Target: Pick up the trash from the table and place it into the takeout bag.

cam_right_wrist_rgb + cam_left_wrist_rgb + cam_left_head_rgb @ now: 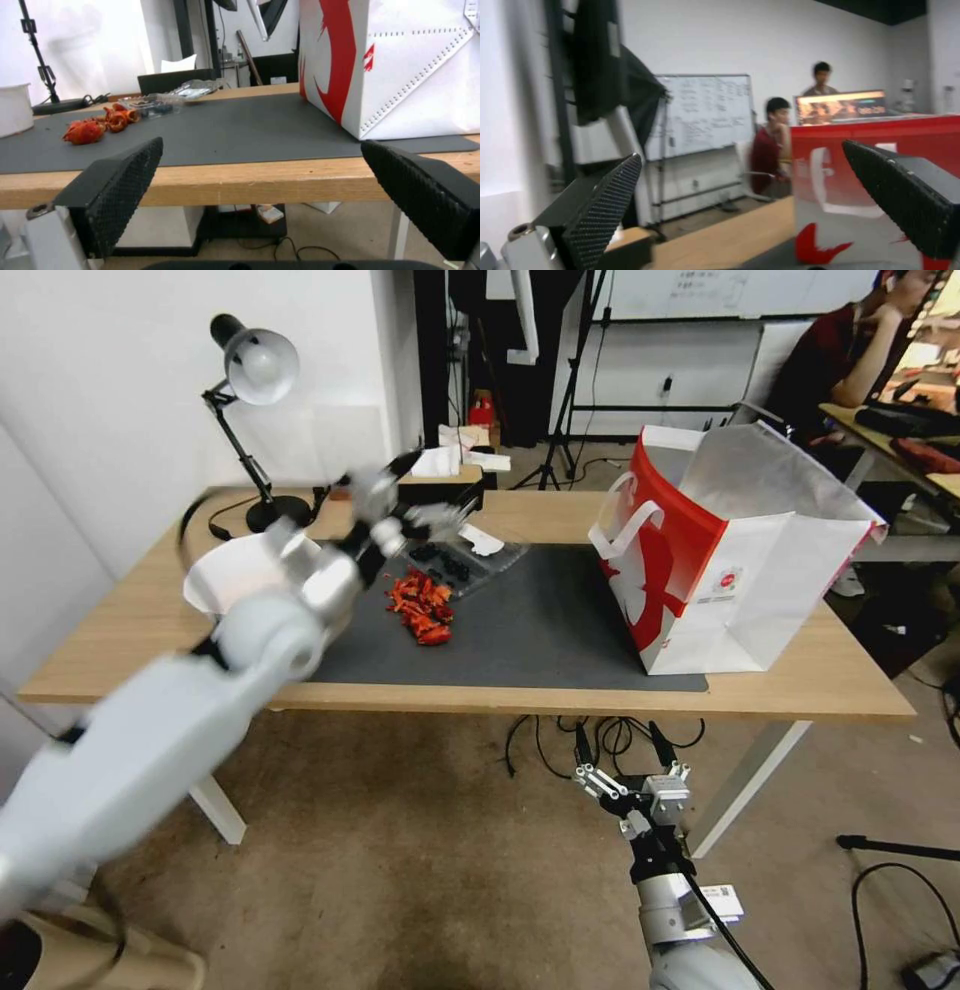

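Left hand [415, 495] raised over the far-left part of the worktop [800, 670], fingers spread wide, nothing between them. Its wrist view looks level across at the takeout bag [880, 180], so the hand points sideways toward the bag, not down.

Trash lies below and just to the near side of this hand: clear tray [462, 558] almost directly under it, red crayfish-shell scraps [421, 607] touching the tray's near-left edge, heap running long toward the robot. White bowl [235, 575] sits behind the left forearm, contents hidden.

Right hand [628, 770] parked low, before the worktop's near edge, fingers wide apart, empty; scraps well off to its left.

Judgement: left arm is much nearer; needs to tip downward first.

Bag upright, mouth open, well right of the left hand; interior not readable.
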### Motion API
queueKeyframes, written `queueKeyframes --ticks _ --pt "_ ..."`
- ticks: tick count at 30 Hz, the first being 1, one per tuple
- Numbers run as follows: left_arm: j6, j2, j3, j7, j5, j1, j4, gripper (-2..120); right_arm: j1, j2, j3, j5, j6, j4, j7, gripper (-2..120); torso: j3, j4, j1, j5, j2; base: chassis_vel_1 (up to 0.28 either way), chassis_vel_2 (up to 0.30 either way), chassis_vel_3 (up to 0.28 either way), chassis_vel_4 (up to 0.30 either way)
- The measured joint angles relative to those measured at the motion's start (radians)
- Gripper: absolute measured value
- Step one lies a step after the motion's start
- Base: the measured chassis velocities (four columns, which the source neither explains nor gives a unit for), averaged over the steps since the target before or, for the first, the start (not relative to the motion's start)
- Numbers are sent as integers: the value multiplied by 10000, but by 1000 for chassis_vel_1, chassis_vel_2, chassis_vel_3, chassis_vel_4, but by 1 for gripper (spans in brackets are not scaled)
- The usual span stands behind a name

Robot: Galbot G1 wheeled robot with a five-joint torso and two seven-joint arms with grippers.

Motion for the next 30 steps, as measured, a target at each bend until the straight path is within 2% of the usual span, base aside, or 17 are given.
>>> queueKeyframes --ticks 1,3,4,5,9,10,13,15,16,17,21,30 --pt "0 0 0 0 0 0 0 100 0 0 0 0 0 0 0 100 0 0 0 0 0 0 0 0 0" --pt "-208 -425 -969 -188 797 1442 -324 100 1 1 1 0 0 0 1 100 -1 -7 0 2 0 0 0 0 0" --pt "-149 -868 -1629 -206 1129 2629 -569 100 0 1 2 -1 0 0 2 100 0 -4 0 -1 0 0 0 0 0" --pt "-149 -868 -1629 -206 1129 2629 -569 100 0 1 2 -1 0 0 2 100 0 -4 0 -1 0 0 0 0 0" --pt "-287 -2239 -3049 -69 2350 5157 -807 100 0 1 1 -1 0 0 1 100 0 -1 -1 0 0 0 0 0 0" --pt "-287 -2239 -3049 -69 2350 5157 -807 100 0 1 1 -1 0 0 1 100 0 -1 -1 0 0 0 0 0 0" --pt "-637 -2994 -3875 8 3059 6532 -850 100 0 1 1 0 0 0 1 100 0 -1 -1 2 0 0 0 0 0" --pt "-800 -3191 -4086 49 3245 6885 -846 100 -1 1 0 0 0 0 0 100 0 1 -1 1 0 0 0 0 0" --pt "-992 -3317 -4218 191 3301 7149 -819 100 0 2 1 -1 0 0 0 100 0 -1 -1 1 1 0 0 0 0" --pt "-1188 -3490 -4453 596 3298 7538 -742 100 0 1 1 0 0 0 0 100 0 -1 -1 1 0 0 0 0 0" --pt "-1556 -3742 -4735 923 3261 8060 -548 100 0 2 0 -1 0 0 0 100 1 -1 0 1 0 0 0 0 0" --pt "-1943 -4113 -4938 1198 3262 8411 -257 100 0 1 1 -1 0 0 0 100 2 -2 1 0 -2 0 0 0 0"
